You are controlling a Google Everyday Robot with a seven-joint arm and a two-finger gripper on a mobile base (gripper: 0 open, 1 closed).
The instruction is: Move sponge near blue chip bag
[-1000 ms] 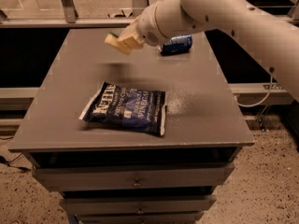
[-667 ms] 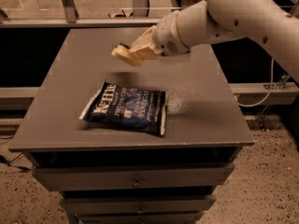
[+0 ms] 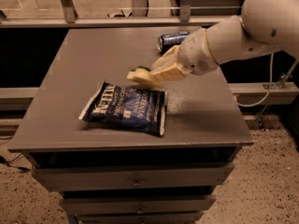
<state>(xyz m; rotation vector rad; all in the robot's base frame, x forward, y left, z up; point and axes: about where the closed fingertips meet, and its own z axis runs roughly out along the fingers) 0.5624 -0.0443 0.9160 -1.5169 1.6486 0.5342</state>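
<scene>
Arm (image 3: pixel 243 29) enters from the upper right edge, white and smooth-shelled: a large rounded joint at top, then a tapering forearm sloping down and leftward over the table (image 3: pixel 70 78). Wrist ends in a cream-coloured gripper (image 3: pixel 150 76), fingers angled down-left, held just above the tabletop. Jaws are clamped on the sponge (image 3: pixel 136 75), which sticks out past the fingertips to the left. Sponge: small, blocky, pale yellow body, with a sliver of dark green scouring layer showing on its upper face; tilted slightly and off the surface. Directly below and ahead of the jaws lies the chip bag (image 3: pixel 124 108), flat on the table, dark blue, crinkly and glossy, with white lettering and a white sealed strip at its right end. The sponge hangs over the bag's upper edge; cannot tell whether it touches it. Behind the jaws, past the wrist toward the far edge of the table, a drink can (image 3: pixel 169 38) lies on its side, blue with a metallic end, well apart from the bag. Tabletop is matte grey, flat, rectangular, with a faint sheen patch just below the wrist. Grey drawers (image 3: pixel 135 177) with small knobs sit beneath. A pale cable (image 3: pixel 269 85) loops down beside the arm at right. Speckled floor (image 3: pixel 266 190).
</scene>
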